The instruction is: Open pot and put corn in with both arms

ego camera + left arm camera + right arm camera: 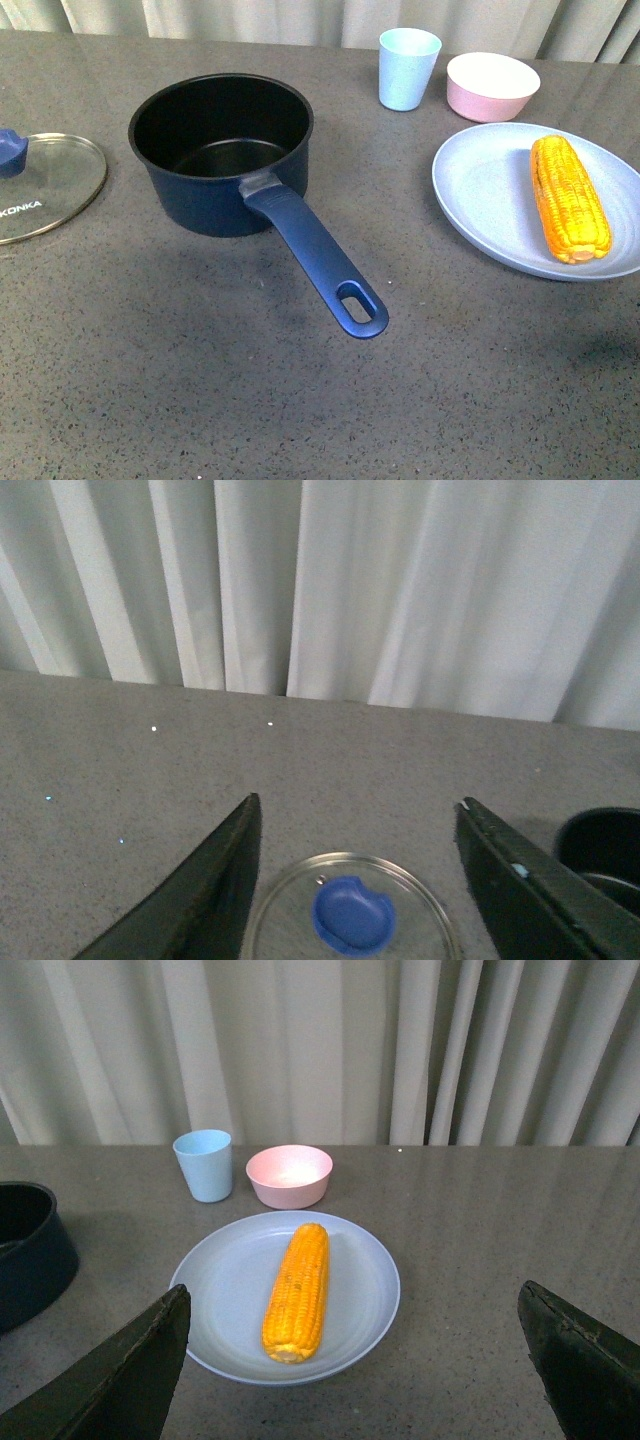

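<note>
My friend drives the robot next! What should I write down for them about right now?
Left gripper: open, empty, above the round glass lid with the blue knob.
Right gripper: open, empty, facing the yellow-orange corn cob.
Done: lid is off, lying left of the open dark navy-blue saucepan.
To do: corn lies on the pale blue plate; lift it into the saucepan.

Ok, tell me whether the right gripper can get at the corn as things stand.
Probably yes. The right gripper is open and faces the corn, which lies bare on the blue plate; nothing stands between them.
</note>
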Robot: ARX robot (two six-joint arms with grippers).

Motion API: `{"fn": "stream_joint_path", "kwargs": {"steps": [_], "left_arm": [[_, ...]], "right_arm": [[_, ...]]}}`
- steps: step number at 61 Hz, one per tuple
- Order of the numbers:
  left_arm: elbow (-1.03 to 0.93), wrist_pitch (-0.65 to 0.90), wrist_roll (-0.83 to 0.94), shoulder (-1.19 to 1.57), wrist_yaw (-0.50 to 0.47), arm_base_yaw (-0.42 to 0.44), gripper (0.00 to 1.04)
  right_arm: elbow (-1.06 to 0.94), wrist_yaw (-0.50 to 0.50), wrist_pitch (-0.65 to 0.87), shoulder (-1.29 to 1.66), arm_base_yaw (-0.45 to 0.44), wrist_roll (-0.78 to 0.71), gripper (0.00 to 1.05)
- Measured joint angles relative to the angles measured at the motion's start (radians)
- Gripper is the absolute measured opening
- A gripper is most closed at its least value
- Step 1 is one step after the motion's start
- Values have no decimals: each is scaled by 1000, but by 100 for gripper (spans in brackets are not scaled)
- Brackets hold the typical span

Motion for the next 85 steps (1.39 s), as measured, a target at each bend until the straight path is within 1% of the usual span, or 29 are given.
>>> {"fn": "stream_joint_path", "kwargs": {"steps": [7,9,10,14,16,25,29,33,41,43,45,50,71,85], "left_arm": [[-135,-7,1,-130,-69,-75,26],[-158,-14,1,-161,-83,-89,19],[-163,-16,1,-169,-86,-92,17],[-196,-32,1,-220,-108,-111,5],[-208,-40,-2,-239,-114,-120,2],[-269,-92,3,-344,-153,-161,2],[-300,-50,3,-351,-166,-175,2],[-326,-60,3,-374,-180,-186,2],[-356,-140,3,-475,-204,-210,2],[-360,-168,3,-511,-258,-242,2],[-364,-189,3,-537,-277,-264,2],[-373,-243,4,-602,-280,-293,2],[-384,-476,4,-864,-287,-296,2],[-385,-595,4,-990,-287,-296,2]], "right_arm": [[0,0,0,0,0,0,96],[0,0,0,0,0,0,96],[0,0,0,0,0,0,96],[0,0,0,0,0,0,96],[0,0,0,0,0,0,96],[0,0,0,0,0,0,96],[0,0,0,0,0,0,96],[0,0,0,0,0,0,96],[0,0,0,0,0,0,96],[0,0,0,0,0,0,96],[0,0,0,0,0,0,96],[0,0,0,0,0,0,96],[0,0,0,0,0,0,96],[0,0,0,0,0,0,96]]}}
